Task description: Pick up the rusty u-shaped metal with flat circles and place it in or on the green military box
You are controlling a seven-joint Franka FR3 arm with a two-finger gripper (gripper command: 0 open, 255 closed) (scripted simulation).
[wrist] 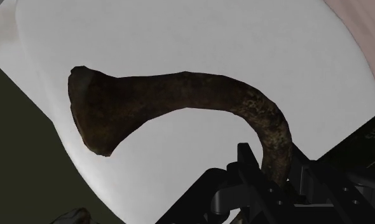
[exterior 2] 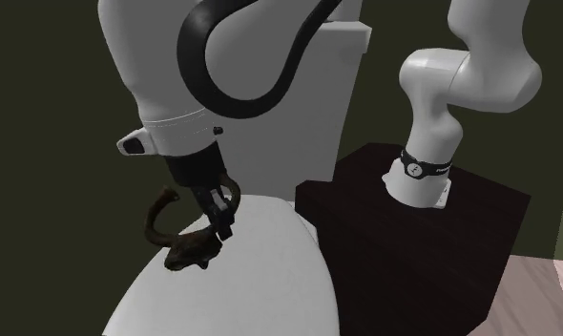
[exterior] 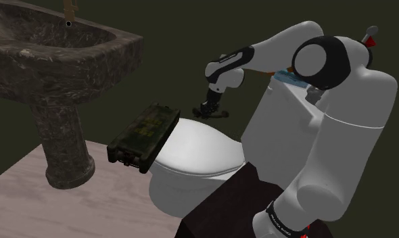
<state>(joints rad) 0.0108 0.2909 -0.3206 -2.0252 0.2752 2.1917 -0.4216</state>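
Black fingers [wrist: 246, 164] clasp rusty curved metal [wrist: 180, 95], flared end

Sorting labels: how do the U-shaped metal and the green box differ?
The U-shaped metal is brown, thin and curved; the green box is blocky. The metal is clasped in the claw; the box lies free on the toilet lid. Both are over the lid.
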